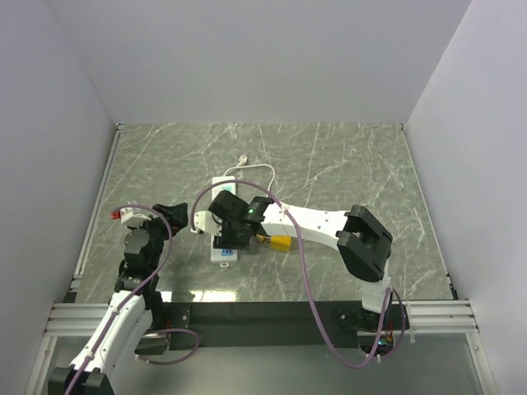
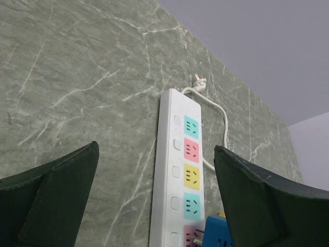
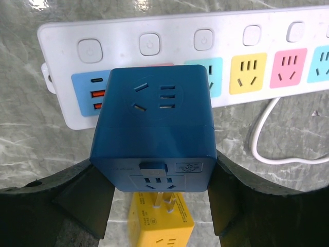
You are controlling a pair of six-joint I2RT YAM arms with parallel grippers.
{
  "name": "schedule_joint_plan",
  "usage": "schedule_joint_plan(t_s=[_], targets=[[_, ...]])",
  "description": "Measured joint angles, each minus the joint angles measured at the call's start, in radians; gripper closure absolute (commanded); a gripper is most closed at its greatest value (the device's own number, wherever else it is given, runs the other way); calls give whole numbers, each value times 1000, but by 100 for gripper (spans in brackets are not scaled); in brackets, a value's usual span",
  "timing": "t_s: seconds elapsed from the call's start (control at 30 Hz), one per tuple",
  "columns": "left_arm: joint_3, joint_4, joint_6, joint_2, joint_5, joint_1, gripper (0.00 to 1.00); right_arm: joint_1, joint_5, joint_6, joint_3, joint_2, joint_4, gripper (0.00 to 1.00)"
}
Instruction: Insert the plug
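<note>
Green marbled surface (image 1: 346, 164) carrying a white power strip (image 1: 224, 185) laid lengthwise away from the arms, with one row of coloured sockets and a button beside each. The strip's white cord (image 1: 255, 169) loops from its far end to a loose wall plug (image 2: 199, 81) lying on the surface.

Right gripper (image 3: 157, 193): clenched on the two sides of a blue cube adapter (image 3: 154, 118), which is held over the near end of the strip, covering the socket next to the blue USB panel. Whether its pins are seated cannot be told.

Left gripper (image 2: 157, 149): released, jaws wide apart, grasping nothing, aimed along the strip from its left side.

Yellow plug block (image 3: 159, 226): on the surface just right of the strip's near end, its metal prongs pointing at the cube's side socket.
</note>
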Motion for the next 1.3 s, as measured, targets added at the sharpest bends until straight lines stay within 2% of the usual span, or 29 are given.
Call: schedule_joint_plan(t_s=[0.57, 1.3], targets=[[0, -1, 0, -15, -2, -19, 1, 0, 34, -26, 119, 13, -133, 100], [0, -25, 5, -37, -39, -52, 1, 21, 9, -28, 169, 87, -215, 100]])
